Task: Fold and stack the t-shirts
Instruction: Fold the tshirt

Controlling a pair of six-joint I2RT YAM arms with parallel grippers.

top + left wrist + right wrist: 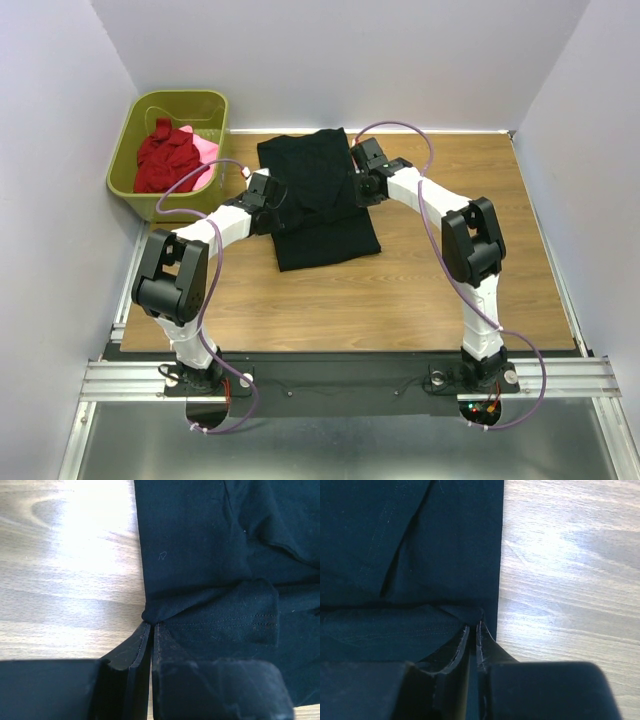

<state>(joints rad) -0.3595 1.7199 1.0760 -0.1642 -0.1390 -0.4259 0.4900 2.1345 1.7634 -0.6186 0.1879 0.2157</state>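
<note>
Black cloth fills most of both wrist views. The black t-shirt (320,215) lies partly folded on the wooden table (420,290) in the upper middle of the overhead frame, with its far part doubled over the near part. At the bottom of the left wrist view, the left gripper (151,626) has its jaws pressed together on a small bunched corner at the shirt's left edge. The right gripper (473,625) mirrors it at the right edge, jaws clamped on the cloth with only a hairline gap between the fingers. From above, both gripper tips are hard to tell from the dark fabric. In the upper left corner an olive-green basket (130,170) holds a crumpled dark red t-shirt (165,160) and a pink t-shirt (206,150), which is mostly hidden behind the red one. A tiny pale mark on the black cloth in the left wrist view is too small to read.
</note>
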